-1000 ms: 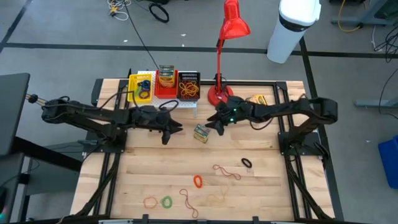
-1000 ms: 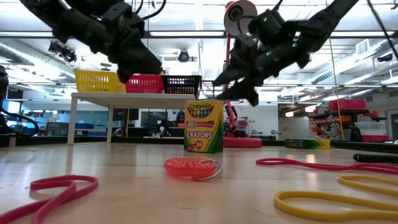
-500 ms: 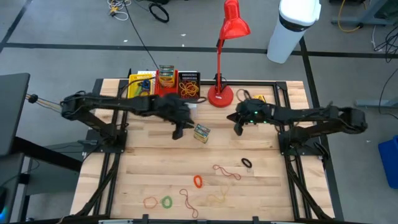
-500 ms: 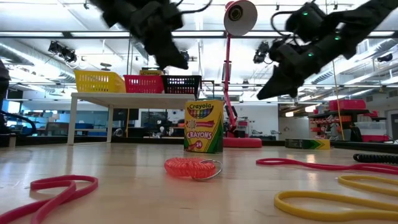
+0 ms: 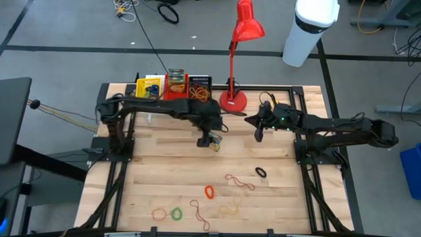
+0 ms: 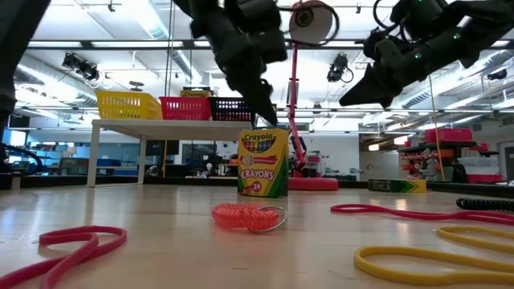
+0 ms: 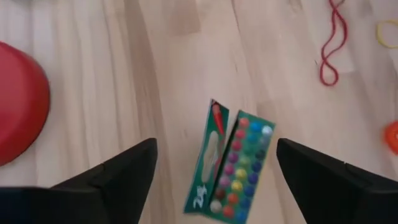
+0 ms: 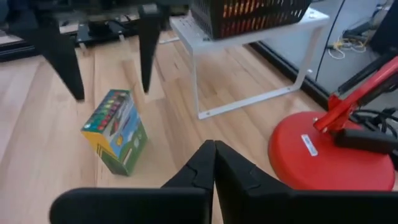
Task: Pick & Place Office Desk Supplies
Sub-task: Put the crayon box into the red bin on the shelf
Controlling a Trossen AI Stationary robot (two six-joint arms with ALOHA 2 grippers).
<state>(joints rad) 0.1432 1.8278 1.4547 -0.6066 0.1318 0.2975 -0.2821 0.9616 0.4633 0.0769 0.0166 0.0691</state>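
Bright even overhead light, glaring ceiling strips in low view, soft shadows, left wrist view blurred

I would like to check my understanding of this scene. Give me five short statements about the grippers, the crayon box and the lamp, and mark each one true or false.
1. The left gripper is open above the crayon box. True.
2. The right gripper is holding the crayon box. False: its fingers are shut on nothing, and it hangs apart from the box, near the red lamp.
3. The crayon box stands upright on the table. True, as the low view shows.
4. The lamp has fallen over on the table. False: it stands upright on its round base.
5. The black rubber band lies inside a basket. False: it lies on the bare table.
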